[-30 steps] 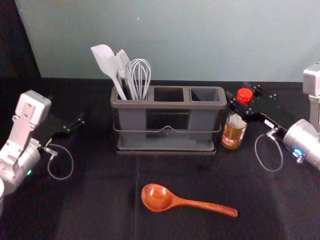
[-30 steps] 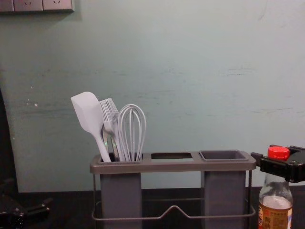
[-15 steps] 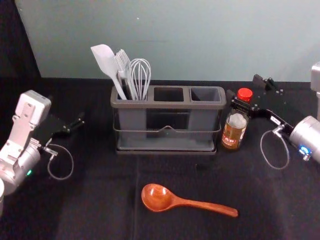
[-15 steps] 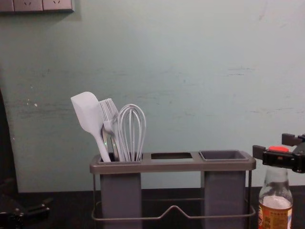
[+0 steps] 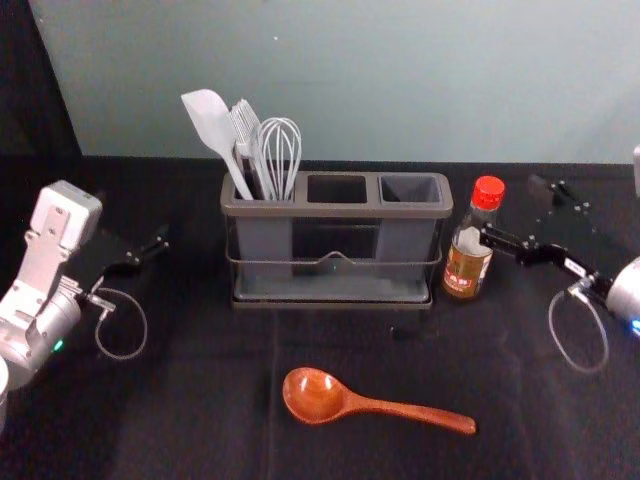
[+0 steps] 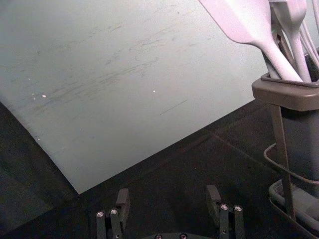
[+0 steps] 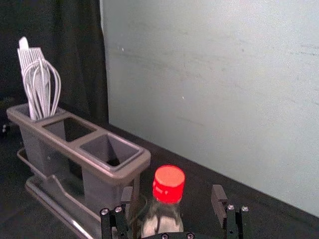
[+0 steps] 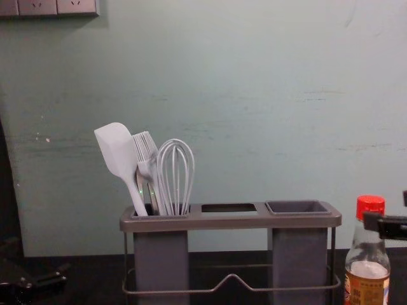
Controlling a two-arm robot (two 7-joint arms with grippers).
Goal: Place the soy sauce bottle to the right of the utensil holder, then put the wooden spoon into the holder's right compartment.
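Just beside the right end of the utensil holder (image 5: 333, 210), the soy sauce bottle (image 5: 466, 265) stands upright on the counter (image 5: 200, 420). Near its neck, the right gripper (image 5: 508, 210) has its jaws spread wide; in the right wrist view, the red cap (image 7: 169, 183) shows between the two sides, touching neither. In front of the holder, the wooden spoon (image 5: 322, 395) lies with its handle pointing right. Over at the left, the left gripper (image 5: 135, 220) is parked, jaws wide. A spatula (image 5: 211, 122) and a whisk (image 5: 281, 153) stand in the holder's left compartment.
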